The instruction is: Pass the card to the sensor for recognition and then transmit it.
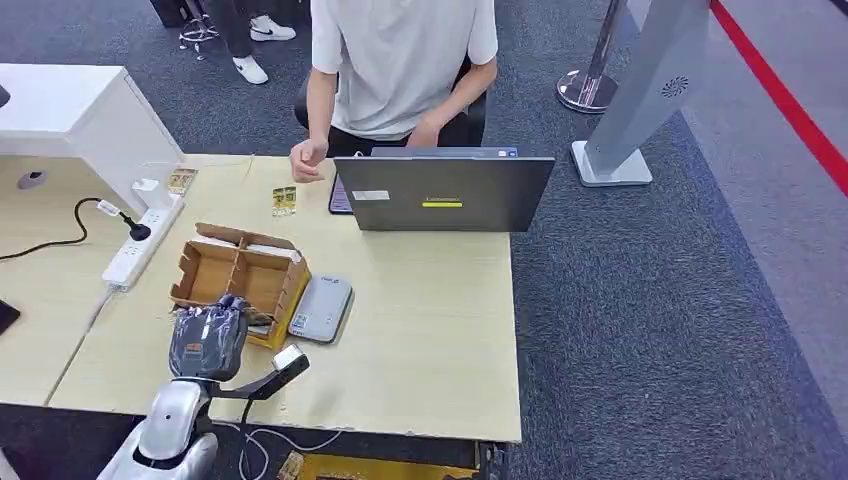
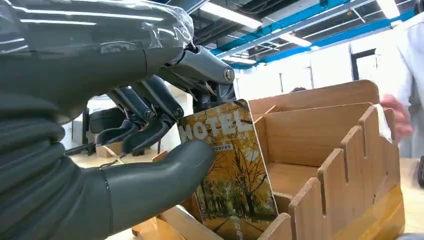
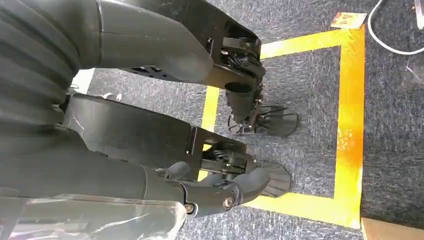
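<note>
A yellow card [image 2: 232, 170] printed "MOTEL", with autumn trees on it, stands in a front slot of the wooden divider box [image 2: 330, 165]. My left hand [image 2: 150, 150] pinches it, the thumb [image 2: 165, 175] on its face and the darker fingers [image 2: 150, 117] behind its top edge. In the head view my left hand [image 1: 208, 338] is over the front edge of the box [image 1: 215, 270] and hides the card. The flat grey sensor [image 1: 321, 308] lies on the table just right of the box. My right hand [image 3: 150, 130] hangs over the floor, fingers apart and holding nothing.
A person sits behind an open laptop [image 1: 442, 192] at the table's [image 1: 430, 340] far side, one hand [image 1: 308, 157] resting on the table. Loose cards [image 1: 284, 200] lie near that hand. A white power strip [image 1: 140, 245] lies left of the box. Yellow floor tape [image 3: 350, 115] lies below my right hand.
</note>
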